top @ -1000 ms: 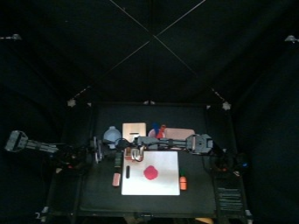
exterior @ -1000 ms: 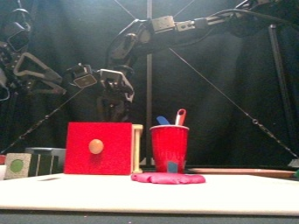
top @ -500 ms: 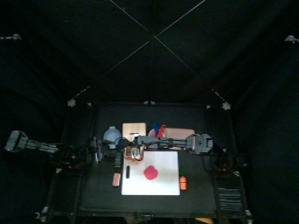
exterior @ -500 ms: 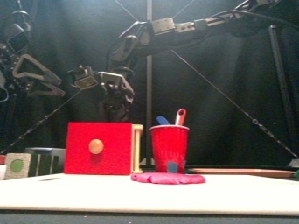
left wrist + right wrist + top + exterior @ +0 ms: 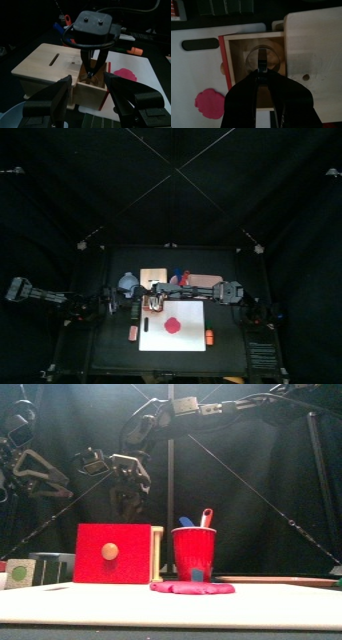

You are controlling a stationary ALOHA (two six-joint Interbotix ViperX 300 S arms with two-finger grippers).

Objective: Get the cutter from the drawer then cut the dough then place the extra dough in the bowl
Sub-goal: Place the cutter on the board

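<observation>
Reaching into the open drawer (image 5: 240, 75) of the wooden box (image 5: 47, 57), the right gripper (image 5: 260, 74) has its jaws pinched together on the wire handle of the round metal cutter (image 5: 261, 56), which sits inside the drawer. The left gripper (image 5: 91, 79) is held spread wide, pointing nearly sideways, back from the box near the bowl. The pink dough disc (image 5: 171, 325) lies on the white cutting board (image 5: 194, 313); the blue-grey bowl (image 5: 127, 282) is left of the box.
</observation>
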